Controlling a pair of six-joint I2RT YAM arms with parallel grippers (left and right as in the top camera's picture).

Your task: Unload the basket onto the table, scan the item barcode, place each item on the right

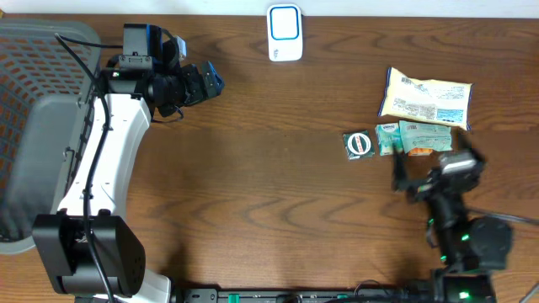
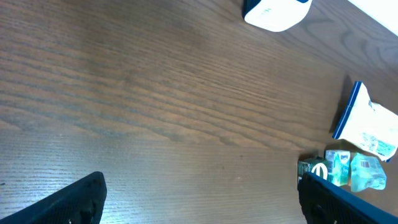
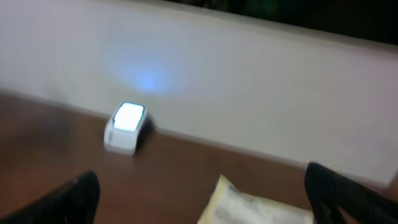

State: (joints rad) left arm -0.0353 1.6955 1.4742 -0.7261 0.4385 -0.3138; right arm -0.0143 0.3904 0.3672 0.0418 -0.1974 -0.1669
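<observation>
The white barcode scanner [image 1: 285, 34] with a blue-rimmed face stands at the table's back edge; the left wrist view cuts off the scanner [image 2: 273, 12] at the top, and in the right wrist view the scanner [image 3: 127, 124] glows. Four items lie at the right: a pale yellow bag [image 1: 425, 99], two green packets [image 1: 413, 137] and a small square dark green item [image 1: 360, 144]. My right gripper [image 1: 434, 166] hovers open just in front of them, empty, with the bag [image 3: 255, 208] between its fingers in view. My left gripper [image 1: 215, 84] is open and empty, far left of the items.
A grey mesh basket [image 1: 34, 50] sits at the far left behind the left arm. The left wrist view shows the bag [image 2: 370, 124], the packets [image 2: 354, 171] and the square item [image 2: 314, 168] at its right edge. A pale wall [image 3: 249, 74] rises behind the table.
</observation>
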